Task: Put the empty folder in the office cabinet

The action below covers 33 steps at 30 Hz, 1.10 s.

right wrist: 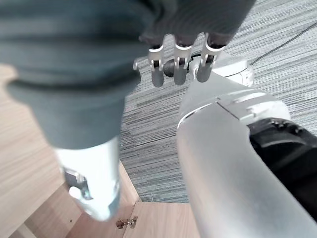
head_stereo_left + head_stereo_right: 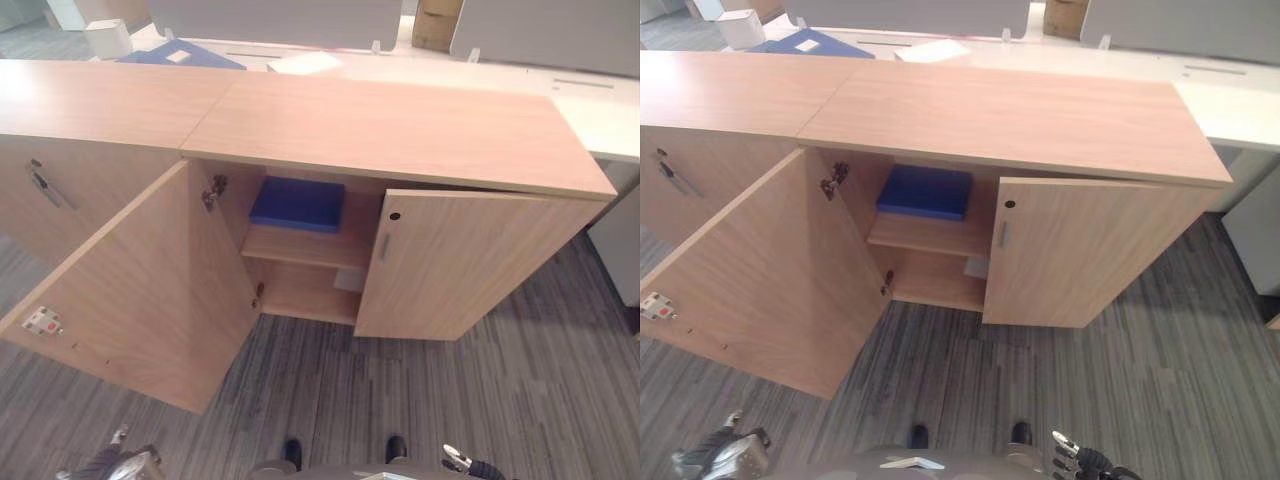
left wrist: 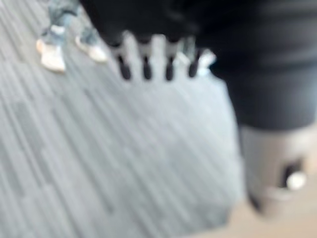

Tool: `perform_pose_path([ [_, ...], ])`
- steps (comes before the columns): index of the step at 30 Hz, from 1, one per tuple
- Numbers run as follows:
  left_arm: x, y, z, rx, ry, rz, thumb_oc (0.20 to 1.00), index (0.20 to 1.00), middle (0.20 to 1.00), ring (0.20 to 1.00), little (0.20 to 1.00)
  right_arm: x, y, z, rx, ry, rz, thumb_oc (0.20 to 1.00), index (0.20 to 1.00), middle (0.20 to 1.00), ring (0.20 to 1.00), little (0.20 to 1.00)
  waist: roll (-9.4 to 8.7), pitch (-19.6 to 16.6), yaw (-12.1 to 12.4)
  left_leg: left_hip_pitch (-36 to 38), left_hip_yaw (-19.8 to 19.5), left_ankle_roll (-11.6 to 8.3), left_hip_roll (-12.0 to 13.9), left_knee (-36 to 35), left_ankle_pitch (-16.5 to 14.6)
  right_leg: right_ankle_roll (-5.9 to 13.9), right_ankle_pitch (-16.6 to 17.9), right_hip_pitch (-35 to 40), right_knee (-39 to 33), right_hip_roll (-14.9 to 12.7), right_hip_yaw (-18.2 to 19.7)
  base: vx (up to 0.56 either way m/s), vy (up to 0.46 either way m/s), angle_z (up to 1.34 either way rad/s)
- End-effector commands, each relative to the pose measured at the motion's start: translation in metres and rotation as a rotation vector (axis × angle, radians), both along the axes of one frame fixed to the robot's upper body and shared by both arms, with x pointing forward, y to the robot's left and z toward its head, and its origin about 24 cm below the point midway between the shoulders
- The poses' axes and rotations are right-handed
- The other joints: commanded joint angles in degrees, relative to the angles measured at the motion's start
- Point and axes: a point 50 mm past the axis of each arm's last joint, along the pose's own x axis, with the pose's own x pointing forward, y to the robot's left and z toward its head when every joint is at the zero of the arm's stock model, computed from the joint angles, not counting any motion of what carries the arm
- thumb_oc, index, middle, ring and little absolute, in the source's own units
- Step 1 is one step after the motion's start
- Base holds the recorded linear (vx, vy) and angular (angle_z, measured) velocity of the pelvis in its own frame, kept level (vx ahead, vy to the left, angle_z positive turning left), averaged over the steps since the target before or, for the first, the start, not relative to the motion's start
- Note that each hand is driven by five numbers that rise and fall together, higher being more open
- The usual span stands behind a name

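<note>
Inside the open cabinet (image 2: 400, 130) the blue folder (image 2: 297, 203) lies flat on its shelf (image 2: 300, 247); both hands hang slack, empty

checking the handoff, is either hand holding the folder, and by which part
Nothing is held. The blue folder lies on the cabinet's upper shelf; the left hand and right hand hang low with straight fingers.

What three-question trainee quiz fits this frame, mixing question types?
1. True or false: the blue folder lies on the cabinet's upper shelf.
2. Which cabinet door is swung wide open: left door or right door?
3. Multiple choice: the left hand is A) holding the folder, B) holding nothing, fingers straight, C) on a door handle.

Key: 1 true; 2 left door; 3 B.
</note>
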Motion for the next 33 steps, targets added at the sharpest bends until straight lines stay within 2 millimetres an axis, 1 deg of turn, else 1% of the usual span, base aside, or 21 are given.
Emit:
perform_pose_path([
  [1,0.014,0.027,0.021,0.116,-0.088,0.01,1.0,1.0,1.0,1.0,1.0,0.03,-0.013,0.01,-0.039,-0.1,0.05,1.0,1.0,1.0,1.0,1.0,3.3,0.3,0.3,-0.8,0.5,0.28,0.5,0.1,-4.9,3.23,0.2,-0.7,-0.1,3.0,-0.1,-0.07,0.18,-0.09],
  [3,0.019,0.036,0.029,0.149,-0.104,0.003,1.0,1.0,1.0,1.0,1.0,0.03,-0.011,0.009,-0.036,-0.105,0.046,1.0,1.0,1.0,1.0,1.0,3.21,0.2,0.2,-0.7,1.2,0.81,-0.1,0.1,-5.4,4.16,1.1,-1.6,-0.1,2.0,-0.3,-0.07,0.156,-0.05],
  [4,0.02,0.037,0.03,0.153,-0.105,0.0,1.0,1.0,1.0,1.0,1.0,0.03,-0.01,0.009,-0.035,-0.106,0.045,1.0,1.0,1.0,1.0,1.0,3.19,0.2,0.2,-0.7,1.2,0.85,-0.2,0.1,-5.4,4.26,1.2,-1.7,-0.1,1.9,-0.3,-0.08,0.112,-0.04],
  [5,0.024,0.041,0.035,0.178,-0.112,-0.017,1.0,1.0,1.0,1.0,1.0,0.032,-0.01,0.01,-0.031,-0.115,0.035,1.0,1.0,1.0,1.0,1.0,3.14,0.2,0.3,-0.8,1.3,1.01,-0.6,0.1,-5.5,4.75,2.3,-2.6,-0.1,1.2,-0.4,-0.05,0.068,-0.02],
  [6,0.025,0.041,0.036,0.184,-0.112,-0.022,1.0,1.0,1.0,1.0,1.0,0.032,-0.01,0.01,-0.029,-0.117,0.033,1.0,1.0,1.0,1.0,1.0,3.12,0.2,0.3,-0.8,1.4,1.04,-0.6,0.1,-5.6,4.82,2.4,-2.7,-0.1,1.1,-0.5,-0.07,0.079,-0.05],
  [9,0.033,0.05,0.047,0.252,-0.115,-0.067,1.0,1.0,1.0,1.0,1.0,0.037,-0.009,0.011,-0.017,-0.133,0.01,1.0,1.0,1.0,1.0,1.0,3.06,0.1,0.5,-0.7,1.8,1.3,-0.9,0.1,-6.0,5.3,3.9,-3.9,-0.1,0.2,-0.1,-0.06,0.054,-0.08],
  [10,0.033,0.05,0.047,0.252,-0.115,-0.067,1.0,1.0,1.0,1.0,1.0,0.037,-0.009,0.011,-0.017,-0.133,0.01,1.0,1.0,1.0,1.0,1.0,3.06,0.1,0.5,-0.7,1.8,1.3,-0.9,0.1,-6.0,5.3,3.9,-3.9,-0.1,0.2,-0.1,-0.05,0.038,-0.09],
  [13,0.046,0.073,0.072,0.346,-0.13,-0.113,1.0,1.0,1.0,1.0,1.0,0.032,-0.004,0.009,-0.002,-0.121,-0.006,1.0,1.0,1.0,1.0,1.0,3.03,0.0,-0.1,-0.2,3.2,1.76,-0.9,0.1,-6.7,5.66,5.4,-4.6,-0.1,-0.5,0.5,-0.04,0.019,-0.16],
  [15,0.053,0.08,0.082,0.373,-0.146,-0.129,1.0,1.0,1.0,1.0,1.0,0.028,-0.004,0.007,-0.002,-0.109,-0.012,1.0,1.0,1.0,1.0,1.0,3.01,-0.2,-0.4,-0.1,3.6,1.85,-0.9,0.1,-6.9,5.8,5.7,-4.7,-0.1,-0.5,0.9,-0.01,0.004,-0.08],
  [16,0.06,0.086,0.091,0.394,-0.162,-0.146,1.0,1.0,1.0,1.0,1.0,0.024,-0.004,0.006,-0.004,-0.094,-0.014,1.0,1.0,1.0,1.0,1.0,3.02,-0.4,-0.8,0.1,3.9,1.89,-0.8,0.1,-7.1,5.91,5.8,-4.8,-0.1,-0.5,1.2,-0.01,0.0,-0.11],
  [17,0.076,0.09,0.105,0.429,-0.192,-0.184,1.0,1.0,1.0,1.0,1.0,0.015,-0.005,0.004,-0.008,-0.071,-0.019,1.0,1.0,1.0,1.0,1.0,2.96,-0.5,-1.5,0.4,4.3,2.04,-0.7,0.1,-7.4,6.01,5.9,-4.8,-0.1,-0.3,1.8,0.0,-0.004,-0.15],
  [19,0.089,0.092,0.117,0.458,-0.209,-0.23,1.0,1.0,1.0,1.0,1.0,0.009,-0.006,0.003,-0.009,-0.059,-0.026,1.0,1.0,1.0,1.0,1.0,2.84,-0.6,-2.0,0.8,4.6,2.1,-0.6,0.1,-7.7,6.09,5.9,-4.8,-0.1,-0.1,2.3,0.01,-0.011,-0.1],
  [21,0.097,0.092,0.123,0.47,-0.217,-0.256,1.0,1.0,1.0,1.0,1.0,0.007,-0.007,0.003,-0.011,-0.053,-0.032,1.0,1.0,1.0,1.0,1.0,2.78,-0.7,-2.2,0.9,4.8,2.1,-0.5,0.1,-7.8,6.13,5.9,-4.8,-0.1,0.1,2.5,0.0,-0.003,0.02],
  [22,0.097,0.092,0.123,0.47,-0.217,-0.256,1.0,1.0,1.0,1.0,1.0,0.007,-0.007,0.003,-0.011,-0.053,-0.032,1.0,1.0,1.0,1.0,1.0,2.78,-0.7,-2.2,0.9,4.8,2.1,-0.5,0.1,-7.8,6.13,5.9,-4.8,-0.1,0.1,2.5,0.0,0.0,0.0],
  [24,0.118,0.087,0.137,0.496,-0.234,-0.337,1.0,1.0,1.0,1.0,1.0,0.003,-0.008,0.003,-0.01,-0.05,-0.046,1.0,1.0,1.0,1.0,1.0,2.55,-1.0,-2.9,1.3,5.2,2.07,-0.2,0.1,-8.1,6.16,5.7,-4.7,-0.1,0.5,3.1,0.01,-0.021,0.0],
  [26,0.128,0.084,0.142,0.497,-0.254,-0.381,1.0,1.0,1.0,1.0,1.0,0.002,-0.008,0.003,-0.011,-0.052,-0.053,1.0,1.0,1.0,1.0,1.0,2.38,-1.1,-3.1,1.5,5.5,2.11,-0.1,0.1,-8.2,6.18,5.6,-4.7,-0.1,0.8,3.4,0.02,-0.041,0.03],
  [28,0.14,0.076,0.146,0.484,-0.291,-0.434,1.0,1.0,1.0,1.0,1.0,0.003,-0.008,0.003,-0.012,-0.058,-0.057,1.0,1.0,1.0,1.0,1.0,2.25,-1.2,-3.5,1.7,5.9,2.14,0.0,0.1,-8.4,6.21,5.3,-4.7,-0.1,1.2,3.8,0.01,-0.033,-0.02],
  [29,0.142,0.074,0.146,0.477,-0.301,-0.448,1.0,1.0,1.0,1.0,1.0,0.003,-0.007,0.003,-0.011,-0.06,-0.059,1.0,1.0,1.0,1.0,1.0,2.22,-1.2,-3.6,1.7,5.9,2.15,0.1,0.1,-8.5,6.21,5.3,-4.7,-0.1,1.2,3.9,0.0,0.0,0.0],
  [32,0.157,0.057,0.145,0.438,-0.356,-0.532,1.0,1.0,1.0,1.0,1.0,0.004,-0.005,0.003,-0.003,-0.069,-0.062,1.0,1.0,1.0,1.0,1.0,2.04,-1.3,-3.9,2.1,6.3,2.22,0.2,0.1,-8.7,6.17,5.0,-4.6,-0.1,1.6,4.3,0.01,-0.015,-0.03],
  [33,0.165,0.045,0.143,0.416,-0.376,-0.578,1.0,1.0,1.0,1.0,1.0,0.004,-0.003,0.003,0.002,-0.069,-0.063,1.0,1.0,1.0,1.0,1.0,1.94,-1.3,-3.9,2.2,6.4,2.28,0.2,0.1,-8.8,6.13,4.9,-4.6,-0.1,1.8,4.4,0.0,0.0,0.0],
])
